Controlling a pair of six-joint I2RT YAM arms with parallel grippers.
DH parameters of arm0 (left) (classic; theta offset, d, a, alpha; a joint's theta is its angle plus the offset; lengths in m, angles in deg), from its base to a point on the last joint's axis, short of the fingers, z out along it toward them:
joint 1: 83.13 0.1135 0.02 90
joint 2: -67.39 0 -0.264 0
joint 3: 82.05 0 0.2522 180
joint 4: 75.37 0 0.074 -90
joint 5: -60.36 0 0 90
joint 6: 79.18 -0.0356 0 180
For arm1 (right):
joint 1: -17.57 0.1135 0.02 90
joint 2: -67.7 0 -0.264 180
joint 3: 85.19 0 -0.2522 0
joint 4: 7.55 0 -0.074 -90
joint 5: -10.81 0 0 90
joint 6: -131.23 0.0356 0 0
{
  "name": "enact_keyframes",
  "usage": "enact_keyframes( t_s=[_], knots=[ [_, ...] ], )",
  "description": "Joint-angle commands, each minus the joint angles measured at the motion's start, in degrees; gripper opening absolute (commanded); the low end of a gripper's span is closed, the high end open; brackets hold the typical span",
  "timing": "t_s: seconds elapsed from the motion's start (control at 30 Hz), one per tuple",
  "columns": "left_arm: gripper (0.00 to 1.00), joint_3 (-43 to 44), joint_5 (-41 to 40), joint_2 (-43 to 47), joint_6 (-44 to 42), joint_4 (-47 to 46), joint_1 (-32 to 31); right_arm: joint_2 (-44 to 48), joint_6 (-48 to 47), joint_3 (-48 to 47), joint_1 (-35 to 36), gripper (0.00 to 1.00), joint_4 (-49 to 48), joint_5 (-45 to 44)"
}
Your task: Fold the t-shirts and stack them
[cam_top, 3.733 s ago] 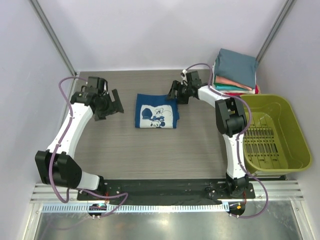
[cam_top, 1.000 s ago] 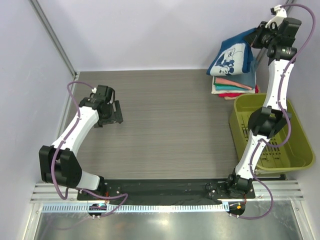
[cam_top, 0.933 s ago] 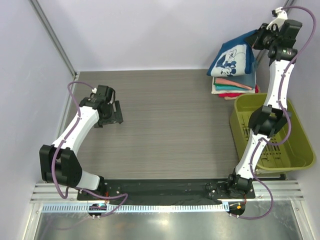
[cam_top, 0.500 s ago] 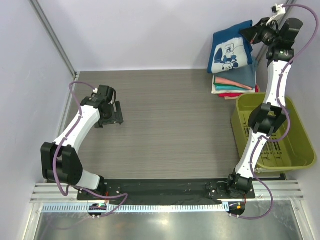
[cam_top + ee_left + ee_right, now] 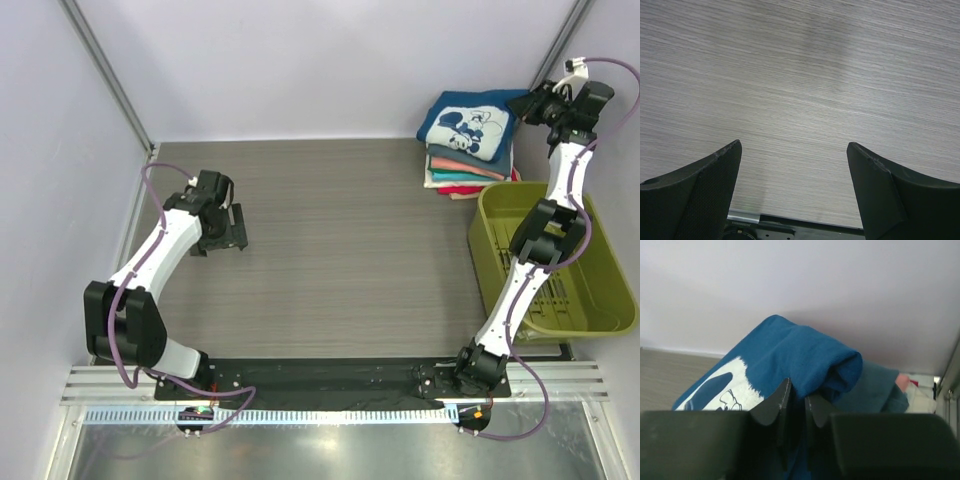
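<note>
Navy shirt (image 5: 468, 120) looks limp and light on the stack (image 5: 462, 168); our right gripper (image 5: 797, 397) pinches its folded edge, where we'd hold. Left gripper (image 5: 794, 147) gapes empty.

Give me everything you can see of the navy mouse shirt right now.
The navy t-shirt is soft blue cloth, folded, with its white cartoon-mouse print facing up. It lies on top of the stack of folded shirts at the far right. The right gripper is shut on a bunched fold at its right edge.

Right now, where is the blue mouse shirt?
Top view: the shirt sits atop the folded stack, far right corner, behind the basket, pinched by the right gripper.
</note>
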Motion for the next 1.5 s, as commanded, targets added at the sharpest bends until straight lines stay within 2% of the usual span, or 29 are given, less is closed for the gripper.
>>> enact_keyframes(
  t_s=[0.0,0.03,0.07,0.1,0.13,0.27,0.4,0.43,0.53,0.63,0.83,1.07,1.47],
  knots=[
    [0.86,0.4,0.3,-0.2,-0.4,-0.6,-0.3,-2.3,2.4,-0.6,-2.4,0.25,-6.0,-5.7],
    [0.86,0.4,0.3,-0.3,-0.5,-0.5,-0.4,-3.0,3.0,-0.6,-2.6,0.3,-6.2,-7.1],
    [0.86,0.4,0.4,-0.4,-0.5,-0.5,-0.4,-3.3,3.4,-0.4,-2.7,0.46,-6.2,-8.2],
    [0.86,0.5,0.4,-0.4,-0.5,-0.5,-0.4,-3.7,3.8,0.0,-2.7,0.55,-6.3,-10.0],
    [0.86,0.5,0.4,-0.4,-0.5,-0.5,-0.4,-3.8,5.0,1.3,-2.7,0.7,-6.0,-15.2],
    [0.86,0.5,0.5,-0.1,-0.4,-0.5,-0.4,-2.9,9.2,3.3,-2.8,0.91,-2.4,-24.5],
    [0.86,0.6,1.2,0.6,-0.4,-0.5,-0.6,3.8,14.3,10.8,-2.7,0.94,-0.7,-27.6],
    [0.86,0.6,1.4,0.8,-0.4,-0.5,-0.8,8.9,15.9,13.7,-2.7,0.94,-1.1,-27.9],
    [0.86,0.6,2.2,1.7,-0.4,-0.5,-0.9,19.9,21.2,33.3,-1.8,0.95,-9.8,-27.4],
    [0.86,0.6,2.8,2.6,-0.3,-0.7,-1.1,26.7,23.0,45.1,-0.2,0.95,-13.4,-27.6],
    [0.86,0.3,3.6,4.3,-0.3,-0.9,-2.1,34.3,23.2,56.0,0.9,0.95,-14.8,-25.1],
    [0.86,0.3,3.1,5.1,-0.2,-1.0,-2.4,39.0,22.3,57.0,1.8,0.95,-13.6,-25.9],
    [0.86,0.4,2.3,5.3,-0.3,-0.7,-2.4,32.3,21.8,51.0,4.9,0.89,-9.2,-22.3]
  ],
)
